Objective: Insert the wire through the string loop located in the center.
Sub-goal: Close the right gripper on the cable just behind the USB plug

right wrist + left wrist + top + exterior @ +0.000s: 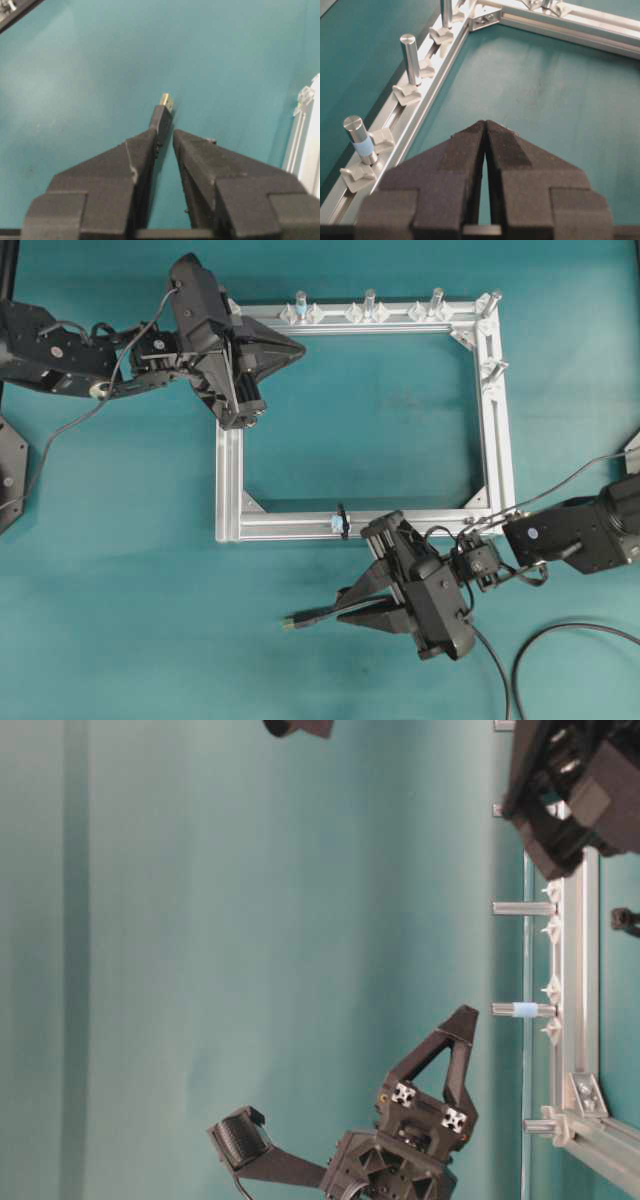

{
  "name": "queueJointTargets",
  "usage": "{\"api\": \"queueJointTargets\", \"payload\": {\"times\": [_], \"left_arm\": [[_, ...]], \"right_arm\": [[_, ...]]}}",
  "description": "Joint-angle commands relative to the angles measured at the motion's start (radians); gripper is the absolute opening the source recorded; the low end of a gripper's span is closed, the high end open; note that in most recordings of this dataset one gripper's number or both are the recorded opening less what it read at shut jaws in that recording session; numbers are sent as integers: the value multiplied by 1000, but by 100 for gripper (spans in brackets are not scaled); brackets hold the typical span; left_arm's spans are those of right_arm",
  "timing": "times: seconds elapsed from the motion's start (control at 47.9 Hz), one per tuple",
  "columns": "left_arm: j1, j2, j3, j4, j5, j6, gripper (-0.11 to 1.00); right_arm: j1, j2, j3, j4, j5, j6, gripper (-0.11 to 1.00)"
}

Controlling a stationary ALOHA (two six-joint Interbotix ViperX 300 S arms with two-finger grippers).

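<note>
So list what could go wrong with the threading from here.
1. The right gripper holds the wire by its plug, which sits against one finger with a gap beside it; it could twist or slip.
2. The plug points away from the string loop, so re-aiming is needed.
3. The loop is tiny and easy to miss.

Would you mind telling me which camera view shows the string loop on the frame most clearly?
The overhead exterior view: the string loop appears as a small black band around the silver frame's near bar, just above the right pincer. The table-level view may show a dark bit at its right edge, uncertain. Neither wrist view shows it.
</note>
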Motion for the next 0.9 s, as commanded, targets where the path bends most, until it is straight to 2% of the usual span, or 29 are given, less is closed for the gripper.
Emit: {"api": "queueJointTargets", "payload": {"times": [0.0,0.418,0.877], "left_arm": [[-2,-26,-9,3,0,-15,0],[-5,-28,-9,3,11,-18,0],[-5,-26,-9,3,25,-18,0]], "right_arm": [[6,-11,-18,0,-3,3,31],[5,37,-21,-2,-5,54,35],[5,103,-38,-2,-5,57,35]]}}
